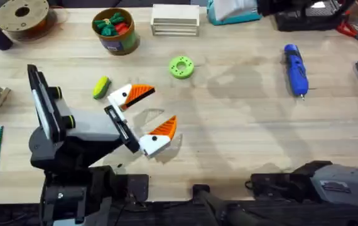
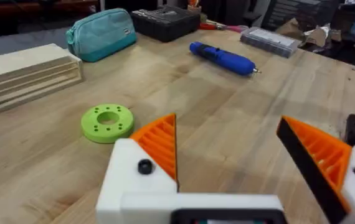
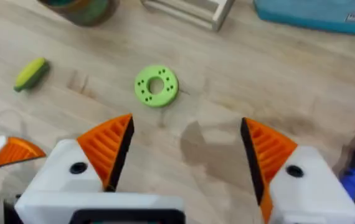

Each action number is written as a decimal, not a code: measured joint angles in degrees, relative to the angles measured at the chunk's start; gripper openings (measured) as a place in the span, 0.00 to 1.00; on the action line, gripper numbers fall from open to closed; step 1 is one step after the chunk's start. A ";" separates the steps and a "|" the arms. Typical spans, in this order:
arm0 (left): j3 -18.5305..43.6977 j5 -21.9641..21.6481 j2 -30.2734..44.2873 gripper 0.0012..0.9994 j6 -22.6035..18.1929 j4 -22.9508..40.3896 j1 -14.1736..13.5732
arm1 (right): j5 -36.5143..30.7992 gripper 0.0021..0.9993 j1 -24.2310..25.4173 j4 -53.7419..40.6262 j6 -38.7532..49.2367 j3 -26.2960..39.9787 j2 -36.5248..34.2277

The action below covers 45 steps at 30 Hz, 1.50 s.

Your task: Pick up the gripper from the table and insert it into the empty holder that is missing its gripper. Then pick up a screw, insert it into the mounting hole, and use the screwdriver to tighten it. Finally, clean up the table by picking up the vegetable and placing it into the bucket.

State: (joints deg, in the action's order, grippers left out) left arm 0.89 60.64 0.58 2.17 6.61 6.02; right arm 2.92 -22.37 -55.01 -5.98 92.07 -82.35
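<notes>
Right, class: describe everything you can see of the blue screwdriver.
The screwdriver is pen-shaped, with a fat, glossy blue barrel that looks plastic and a thin metal tip. It lies flat on the wooden table, tip toward the arms' bases, right of the green ring disc. Nothing touches it but the table.

Overhead view: high above the table (image 1: 242,138), looking down and forward. Both wrist views sit low and close, sharing the green ring disc (image 2: 107,122) and the screwdriver (image 2: 222,58).
</notes>
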 joint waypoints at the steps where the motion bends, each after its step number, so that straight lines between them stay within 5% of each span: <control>1: 0.00 0.01 0.00 0.99 0.00 0.00 0.00 | -0.24 0.99 0.00 -0.99 0.00 0.00 0.00; 16: 0.00 0.00 0.00 0.99 -0.02 0.00 0.00 | -3.61 0.99 5.34 -8.82 1.29 -0.02 1.13; 18: 0.00 0.03 0.00 0.84 0.11 0.00 0.00 | -3.74 0.99 6.98 -9.41 1.31 -0.01 2.21; 22: 0.00 0.02 0.00 0.33 -0.15 0.00 0.00 | -3.85 0.99 10.16 -10.40 1.31 0.00 5.33; 26: 0.00 0.02 0.00 0.03 -0.25 0.00 0.00 | -4.02 0.99 13.08 -12.62 1.35 0.00 8.21; 37: 0.00 0.02 0.00 0.00 -0.24 0.00 0.00 | -4.18 0.99 19.99 -17.86 2.15 -1.37 10.78; 45: 0.00 0.02 0.00 0.00 -0.24 0.00 0.00 | -4.18 0.99 24.19 -11.64 2.16 -15.12 15.61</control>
State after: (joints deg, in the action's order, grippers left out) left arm 0.89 60.66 0.58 1.93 6.61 6.02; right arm -1.26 1.82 -66.64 -3.82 76.96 -66.73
